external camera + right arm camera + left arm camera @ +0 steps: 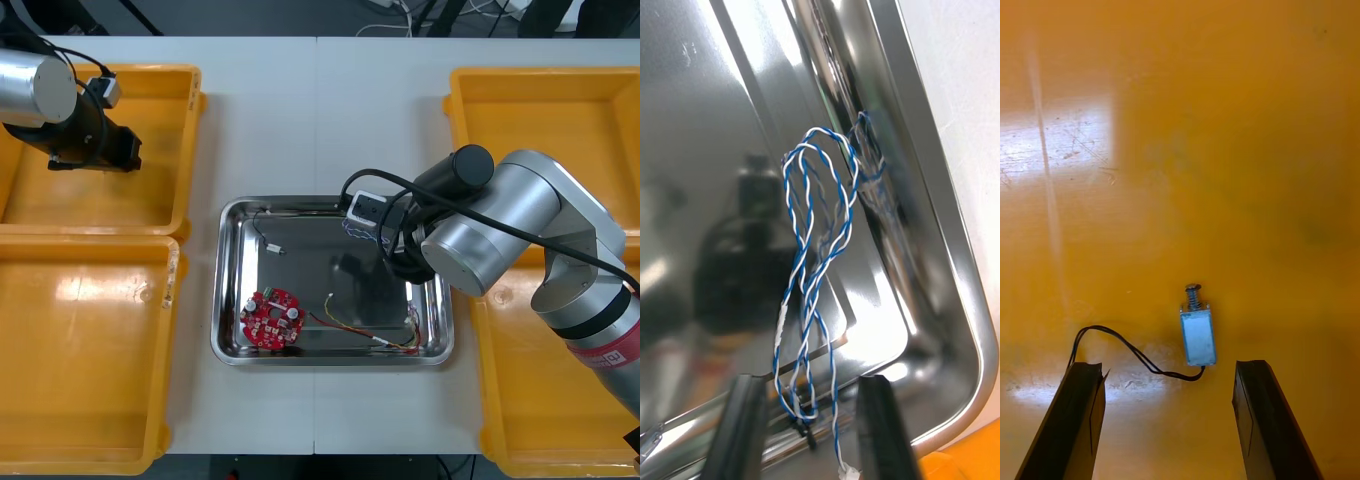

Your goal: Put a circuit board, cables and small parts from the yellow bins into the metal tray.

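The right gripper [811, 382] hangs low over the right end of the metal tray [226, 290], its two black fingers parted and closed on nothing. A twisted blue and white cable [809, 292] is seen lying in loops between those fingers, its far loop propped against the tray's sloping wall near the rim. A round red circuit board [271, 318] and a red and yellow cable [365, 335] are already laid in the tray.

The left gripper [1169, 366] is held over the far left yellow bin [1225, 150], fingers wide apart, with a small metal part [1197, 335] on the bin floor just ahead of them, nearer one finger. A thin black wire [1124, 346] is trailed from it towards the other finger.

Two risks are judged likely. A loop could be snagged by a rising right finger and dragged over the rim. The small part could be pinched off-centre, or only its wire caught, and dropped.
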Controlling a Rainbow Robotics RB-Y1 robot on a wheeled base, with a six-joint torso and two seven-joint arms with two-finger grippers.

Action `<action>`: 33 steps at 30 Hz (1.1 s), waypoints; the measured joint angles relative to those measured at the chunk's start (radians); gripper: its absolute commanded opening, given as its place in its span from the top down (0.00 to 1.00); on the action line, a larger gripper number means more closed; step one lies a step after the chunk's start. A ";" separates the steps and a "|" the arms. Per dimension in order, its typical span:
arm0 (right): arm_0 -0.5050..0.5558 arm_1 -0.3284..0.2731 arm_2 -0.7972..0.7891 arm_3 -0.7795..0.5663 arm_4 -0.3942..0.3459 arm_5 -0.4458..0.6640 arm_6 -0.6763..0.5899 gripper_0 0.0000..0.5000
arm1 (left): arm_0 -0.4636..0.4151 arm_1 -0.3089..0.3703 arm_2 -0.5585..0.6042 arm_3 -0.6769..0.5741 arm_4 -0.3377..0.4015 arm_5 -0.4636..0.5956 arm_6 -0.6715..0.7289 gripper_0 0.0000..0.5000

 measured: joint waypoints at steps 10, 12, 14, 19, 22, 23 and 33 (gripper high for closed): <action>0.000 0.000 0.006 0.000 0.019 -0.001 0.000 0.00 | 0.000 -0.027 0.000 0.000 -0.012 -0.020 0.000 0.00; 0.000 0.000 0.006 0.000 0.020 -0.001 0.000 0.00 | 0.000 -0.027 0.000 0.001 -0.016 -0.029 0.000 0.00; 0.000 0.000 0.006 0.000 0.020 -0.001 0.000 0.00 | 0.000 -0.028 0.000 0.001 -0.022 -0.041 0.000 0.00; -0.003 0.000 0.006 0.000 0.019 0.034 0.000 0.00 | 0.000 -0.028 0.000 0.019 -0.029 -0.069 0.000 0.00; -0.018 0.001 -0.002 0.000 0.012 0.122 0.000 0.00 | 0.000 -0.028 0.000 0.032 -0.031 -0.076 0.000 0.00; -0.025 0.002 -0.007 0.000 0.008 0.147 0.000 0.00 | 0.000 -0.028 0.000 0.035 -0.031 -0.077 0.000 0.00; -0.131 0.027 -0.172 0.000 -0.120 0.411 0.000 0.00 | 0.000 -0.028 0.000 0.047 -0.031 -0.078 0.000 1.00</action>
